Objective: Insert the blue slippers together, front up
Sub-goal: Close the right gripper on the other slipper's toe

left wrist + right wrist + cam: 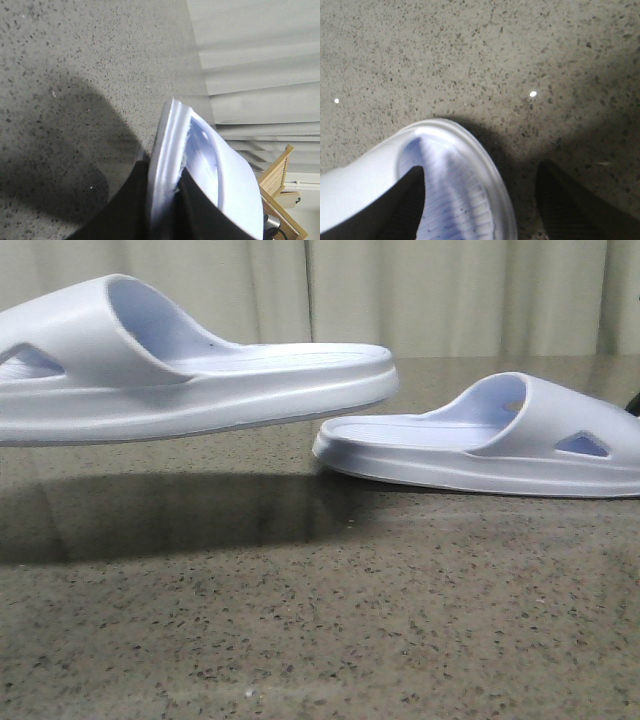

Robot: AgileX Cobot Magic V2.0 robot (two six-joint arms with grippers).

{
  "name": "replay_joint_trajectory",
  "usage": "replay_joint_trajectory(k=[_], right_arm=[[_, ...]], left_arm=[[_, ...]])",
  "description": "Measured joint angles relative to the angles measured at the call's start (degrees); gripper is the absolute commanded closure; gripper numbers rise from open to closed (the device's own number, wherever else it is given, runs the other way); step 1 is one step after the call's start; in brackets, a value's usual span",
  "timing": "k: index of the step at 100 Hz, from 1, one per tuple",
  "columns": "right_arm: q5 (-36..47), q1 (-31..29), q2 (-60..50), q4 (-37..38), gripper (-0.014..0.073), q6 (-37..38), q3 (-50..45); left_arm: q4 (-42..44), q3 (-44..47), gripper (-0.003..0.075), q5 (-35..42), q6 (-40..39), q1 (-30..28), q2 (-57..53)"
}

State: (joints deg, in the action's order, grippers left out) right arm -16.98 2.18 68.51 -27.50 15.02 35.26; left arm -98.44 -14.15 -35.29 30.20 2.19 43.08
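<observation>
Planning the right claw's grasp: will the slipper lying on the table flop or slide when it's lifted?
The resting slipper probably stays stiff: its thick sole looks moulded, and the lifted slipper juts out without sagging. It seems light for its size. The smooth foam on the speckled table may skid if nudged.

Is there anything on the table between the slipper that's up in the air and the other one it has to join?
Nothing visible. The raised slipper, clamped in the left gripper, hangs above the table with its heel end just over the heel end of the resting slipper. Only bare speckled tabletop and shadow lie between them.
</observation>
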Motion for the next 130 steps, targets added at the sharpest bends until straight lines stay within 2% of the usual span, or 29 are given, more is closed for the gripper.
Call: replay_joint_trajectory(k=[52, 76, 108, 130], right_arm=[[0.19, 0.00, 0.50, -3.51, 0.0187, 0.00, 0.08], [-1.69, 0.00, 0.53, -4.46, 0.0371, 0.00, 0.08], [-3.05, 0.00, 0.87, -5.05, 0.0402, 0.00, 0.08], [-3.32, 0.00, 0.96, -5.05, 0.0638, 0.00, 0.08]], left_arm=[[0.00, 0.00, 0.0704, 0.00, 0.00, 0.00, 0.00], [0.00, 0.00, 0.0704, 0.00, 0.00, 0.00, 0.00], [0.00, 0.00, 0.0704, 0.00, 0.00, 0.00, 0.00], [0.00, 0.00, 0.0704, 0.00, 0.00, 0.00, 0.00]])
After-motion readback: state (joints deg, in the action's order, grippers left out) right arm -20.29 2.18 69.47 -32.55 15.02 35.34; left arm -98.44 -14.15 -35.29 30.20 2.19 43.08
